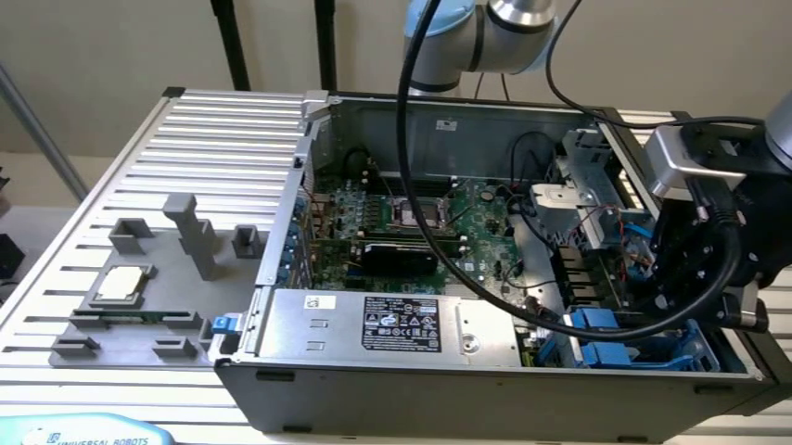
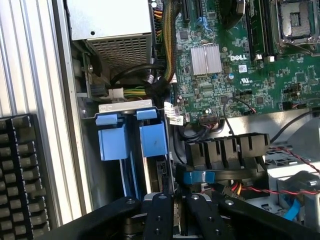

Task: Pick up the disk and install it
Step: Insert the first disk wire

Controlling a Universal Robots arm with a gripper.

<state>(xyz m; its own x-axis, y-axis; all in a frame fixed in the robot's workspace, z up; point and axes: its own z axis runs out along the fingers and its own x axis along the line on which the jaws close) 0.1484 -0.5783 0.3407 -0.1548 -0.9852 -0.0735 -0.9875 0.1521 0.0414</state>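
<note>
While the arm reaches into the open case [image 1: 371, 389] at about 3 o'clock in the exterior view, the gripper [image 1: 693, 278] hangs low over the blue cage [image 1: 619, 352] at the case's 4 o'clock corner. Seen from the wrist, the gripper's [image 2: 173, 202] black fingers [image 2: 159, 215] sit close together, pinched on the near edge of the disk [image 2: 152, 142]. The disk stands on edge in the cage [image 2: 112, 142], its blue rail beside a second blue tab. A power supply [image 1: 384, 324] lies at 6 o'clock, with the motherboard [image 1: 421, 222] at centre.
</note>
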